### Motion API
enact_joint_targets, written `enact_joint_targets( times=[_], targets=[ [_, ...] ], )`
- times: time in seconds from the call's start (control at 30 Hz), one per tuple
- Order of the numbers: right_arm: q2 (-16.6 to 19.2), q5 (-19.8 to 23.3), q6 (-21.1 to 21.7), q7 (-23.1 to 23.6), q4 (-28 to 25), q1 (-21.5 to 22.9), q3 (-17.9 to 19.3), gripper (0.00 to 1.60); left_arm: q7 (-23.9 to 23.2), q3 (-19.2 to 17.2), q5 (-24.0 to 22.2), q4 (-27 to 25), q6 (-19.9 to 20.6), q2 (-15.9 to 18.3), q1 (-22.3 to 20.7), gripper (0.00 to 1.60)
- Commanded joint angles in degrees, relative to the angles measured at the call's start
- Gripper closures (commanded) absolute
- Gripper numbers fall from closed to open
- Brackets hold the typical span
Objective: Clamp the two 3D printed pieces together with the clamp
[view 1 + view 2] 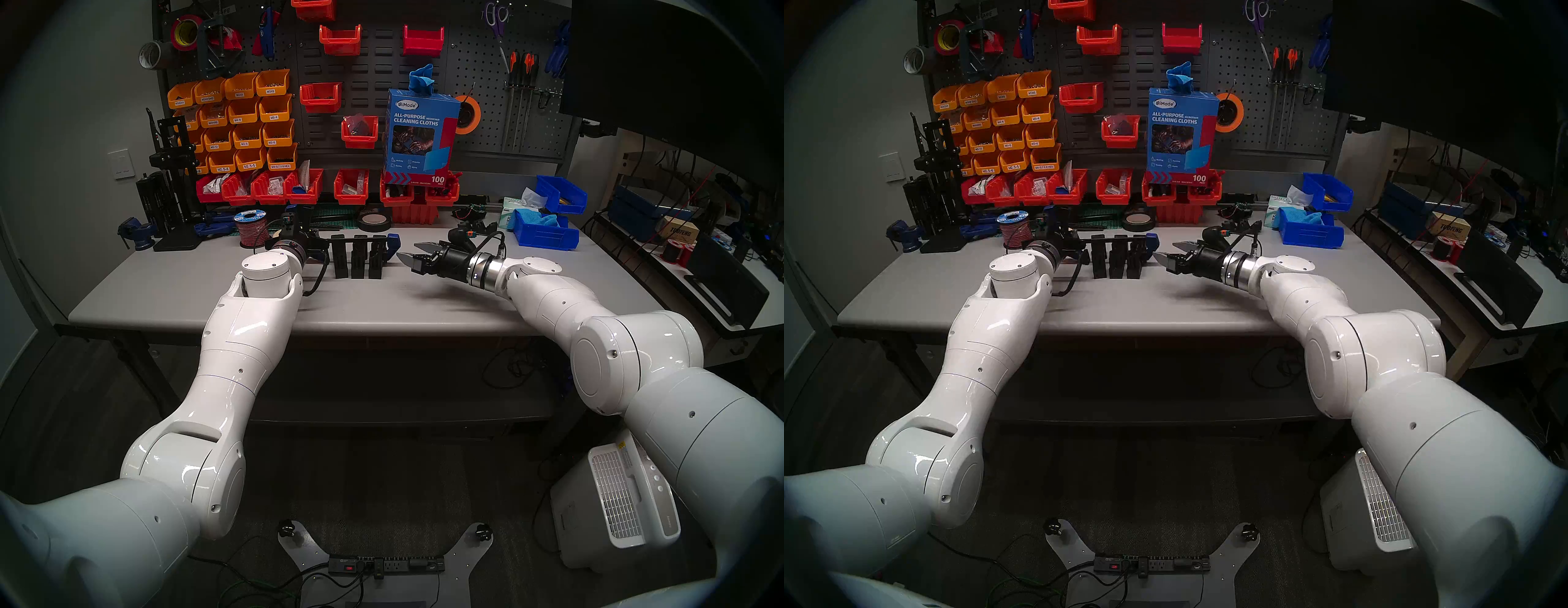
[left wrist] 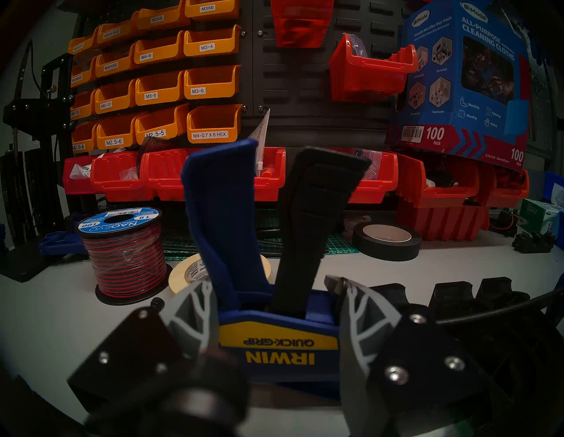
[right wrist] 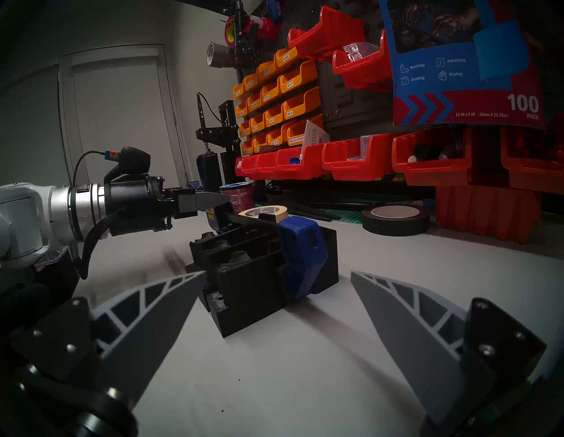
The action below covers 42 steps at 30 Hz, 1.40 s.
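A grey workbench (image 1: pixel 382 305) is carrying the two black 3D printed pieces (image 1: pixel 356 259) at its middle. Far back, a black tape roll (image 1: pixel 373 220), a wire spool (image 1: pixel 251 229) at left and blue bins (image 1: pixel 545 231) at right are sitting on it.

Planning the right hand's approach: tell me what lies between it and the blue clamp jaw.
Only bare grey tabletop, seen in the right wrist view.

Dim room, grey walls, closed door (image 3: pixel 119 116) at left. Grey workbench (image 1: pixel 382 305) against dark pegboard (image 1: pixel 479 68) hung with orange bins (image 1: pixel 237 123), red bins (image 1: pixel 339 38), screwdrivers (image 1: pixel 522 63), scissors (image 1: pixel 494 17). Blue cleaning-cloth box (image 1: pixel 420 136) on red bins, blue bins (image 1: pixel 547 229) at right. Dark carpet floor, power strip (image 1: pixel 386 564), white appliance (image 1: pixel 615 505) at lower right. Cluttered side desk (image 1: pixel 721 263) at right.
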Motion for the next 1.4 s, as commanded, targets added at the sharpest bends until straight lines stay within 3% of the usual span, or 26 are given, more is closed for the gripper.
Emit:
enact_joint_targets(
  times=[0.0, 0.57, 1.37],
  targets=[
    [-0.63, -0.51, -0.52, -0.85, -1.29, 2.53, -0.46, 0.0, -0.01, -0.52, -0.03, -2.56, -1.4, 0.0, -3.36, 1.6],
    [-0.78, -4.1, -0.01, -2.23, -1.73, 5.14, -3.7, 0.0, -0.25, -0.85, 0.43, -2.47, -1.14, -0.24, -3.29, 1.6],
    [-2.9, -4.71, -1.45, -7.96, -1.66, 5.83, -2.96, 0.0, -0.6, -1.34, 1.07, -2.42, -1.01, -0.58, -3.25, 1.6]
  ],
)
